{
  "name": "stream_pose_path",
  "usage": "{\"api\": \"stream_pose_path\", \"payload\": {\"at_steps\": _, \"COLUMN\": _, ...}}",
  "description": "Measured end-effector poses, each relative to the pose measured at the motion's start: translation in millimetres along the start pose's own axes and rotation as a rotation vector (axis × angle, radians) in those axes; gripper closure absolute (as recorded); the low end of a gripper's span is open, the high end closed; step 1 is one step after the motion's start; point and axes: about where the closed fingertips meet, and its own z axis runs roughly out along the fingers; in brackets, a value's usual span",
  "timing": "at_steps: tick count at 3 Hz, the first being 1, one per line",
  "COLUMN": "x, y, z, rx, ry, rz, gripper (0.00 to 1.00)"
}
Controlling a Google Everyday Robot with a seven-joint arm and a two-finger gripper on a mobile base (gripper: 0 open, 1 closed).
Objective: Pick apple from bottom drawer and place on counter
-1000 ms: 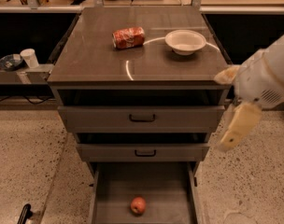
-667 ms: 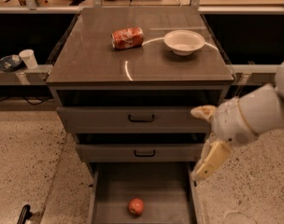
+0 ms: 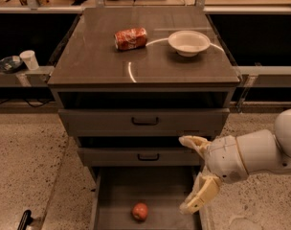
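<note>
The apple (image 3: 140, 211), small and red-orange, lies on the floor of the open bottom drawer (image 3: 117, 195), near its front middle. My gripper (image 3: 191, 174) hangs at the drawer's right side, above and to the right of the apple, not touching it. Its two cream fingers are spread wide apart, one (image 3: 193, 142) up by the middle drawer, the other (image 3: 199, 196) down over the drawer's right edge. It is open and empty. The counter (image 3: 97, 61) is the glossy grey-brown top of the cabinet.
A red-and-white can (image 3: 131, 38) lies on its side on the counter, next to a white bowl (image 3: 188, 42). Two closed drawers with black handles (image 3: 145, 122) sit above the open one. A white cup (image 3: 29, 59) stands on a shelf at left. Speckled floor surrounds the cabinet.
My arm has swung left and down from beside the counter's right edge to the right side of the bottom drawer. The apple has not moved.
</note>
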Motion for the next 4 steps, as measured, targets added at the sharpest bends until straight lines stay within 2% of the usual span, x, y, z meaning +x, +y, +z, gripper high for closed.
{"api": "stream_pose_path", "payload": {"at_steps": 1, "x": 17, "y": -8, "z": 42, "rx": 0.029, "ry": -0.096, "rz": -0.055, "gripper": 0.00}}
{"api": "stream_pose_path", "payload": {"at_steps": 2, "x": 39, "y": 13, "z": 115, "rx": 0.022, "ry": -0.149, "rz": -0.201, "gripper": 0.00}}
{"api": "stream_pose_path", "payload": {"at_steps": 3, "x": 62, "y": -4, "z": 142, "rx": 0.045, "ry": -0.200, "rz": -0.239, "gripper": 0.00}}
{"api": "stream_pose_path", "payload": {"at_steps": 4, "x": 62, "y": -7, "z": 144, "rx": 0.047, "ry": -0.213, "rz": -0.236, "gripper": 0.00}}
